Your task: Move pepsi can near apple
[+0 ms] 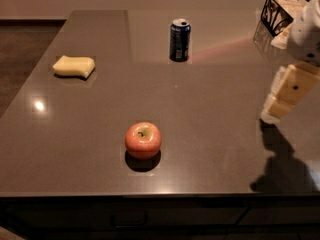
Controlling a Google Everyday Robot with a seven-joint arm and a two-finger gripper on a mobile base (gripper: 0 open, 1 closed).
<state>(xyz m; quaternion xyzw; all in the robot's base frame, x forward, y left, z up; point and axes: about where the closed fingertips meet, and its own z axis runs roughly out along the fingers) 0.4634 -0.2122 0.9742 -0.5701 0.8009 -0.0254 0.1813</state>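
The pepsi can (180, 40) is dark blue with a silver top and stands upright at the back middle of the dark table (210, 134). The red-pink apple (143, 139) sits near the front edge, well in front of the can and a little to its left. My gripper (281, 100) hangs above the table's right side, pointing down and to the left. It is to the right of the can and nearer the front, and it holds nothing I can see. Its shadow falls on the table below it.
A pale yellow sponge-like block (74, 66) lies at the left of the table. A black wire basket (280, 10) stands at the back right corner, behind my arm. The table's front edge runs just below the apple.
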